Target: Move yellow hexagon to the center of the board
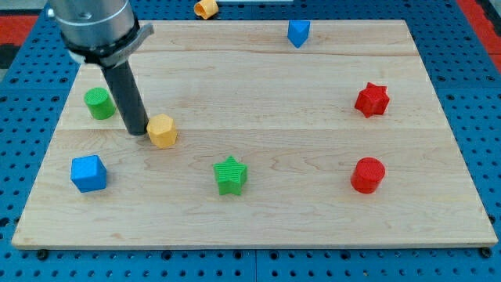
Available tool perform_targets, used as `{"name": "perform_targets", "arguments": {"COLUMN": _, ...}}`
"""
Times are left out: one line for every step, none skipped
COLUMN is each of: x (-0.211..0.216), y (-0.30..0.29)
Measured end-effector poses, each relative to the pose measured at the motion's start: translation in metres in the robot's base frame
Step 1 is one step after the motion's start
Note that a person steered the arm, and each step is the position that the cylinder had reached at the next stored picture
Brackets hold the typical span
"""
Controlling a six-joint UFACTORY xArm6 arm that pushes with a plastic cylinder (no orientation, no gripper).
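The yellow hexagon (163,131) sits on the wooden board (258,94), left of the board's middle. My tip (137,131) rests on the board right at the hexagon's left side, touching or almost touching it. The dark rod rises from there toward the view's top left into the grey arm housing (92,27).
A green cylinder (99,103) lies just left of the rod. A blue cube (88,173) is at lower left, a green star (230,174) at lower middle, a red cylinder (367,175) at lower right, a red star (372,99) at right, a blue block (298,33) at the top edge. A yellow piece (205,9) lies off the board.
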State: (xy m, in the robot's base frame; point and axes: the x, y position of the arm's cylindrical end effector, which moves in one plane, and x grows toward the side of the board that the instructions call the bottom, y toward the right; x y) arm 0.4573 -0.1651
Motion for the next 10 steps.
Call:
{"name": "perform_targets", "arguments": {"x": 0.024, "y": 0.01}}
{"name": "perform_targets", "arguments": {"x": 0.002, "y": 0.045}}
{"name": "perform_targets", "arguments": {"x": -0.018, "y": 0.074}}
{"name": "perform_targets", "arguments": {"x": -0.005, "y": 0.071}}
{"name": "perform_targets", "arguments": {"x": -0.017, "y": 0.058}}
{"name": "perform_targets", "arguments": {"x": -0.032, "y": 0.047}}
{"name": "perform_targets", "arguments": {"x": -0.05, "y": 0.053}}
{"name": "perform_targets", "arguments": {"x": -0.064, "y": 0.093}}
{"name": "perform_targets", "arguments": {"x": -0.061, "y": 0.122}}
{"name": "perform_targets", "arguments": {"x": -0.03, "y": 0.087}}
